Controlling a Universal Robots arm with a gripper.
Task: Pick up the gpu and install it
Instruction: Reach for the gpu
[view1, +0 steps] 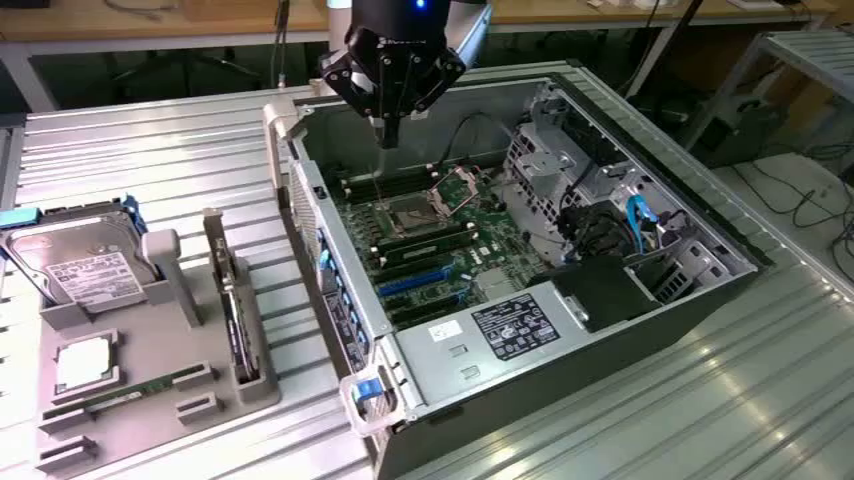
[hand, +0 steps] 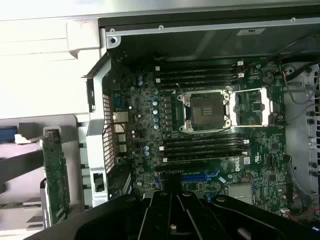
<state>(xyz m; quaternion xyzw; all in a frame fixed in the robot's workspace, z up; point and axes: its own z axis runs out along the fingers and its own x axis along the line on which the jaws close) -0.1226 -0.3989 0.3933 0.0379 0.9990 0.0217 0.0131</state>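
The gpu (view1: 235, 305) stands on edge in a slot of the grey holder (view1: 160, 345), just beside the open computer case (view1: 304, 190) on the exterior view's left. It is seen nearly edge-on there, so its fan side is hard to make out, and the wrist view gives a little of its green face (hand: 55, 175). The gripper (view1: 387, 135) hangs well apart from it over the far end of the case, above the motherboard (view1: 447, 245) near the CPU socket (view1: 404, 215), fingers pressed together with nothing between them. The blue expansion slots (view1: 414, 280) lie uncovered with free board around them, walled by the case's side, though in the wrist view the gripper's dark body hides most of them.
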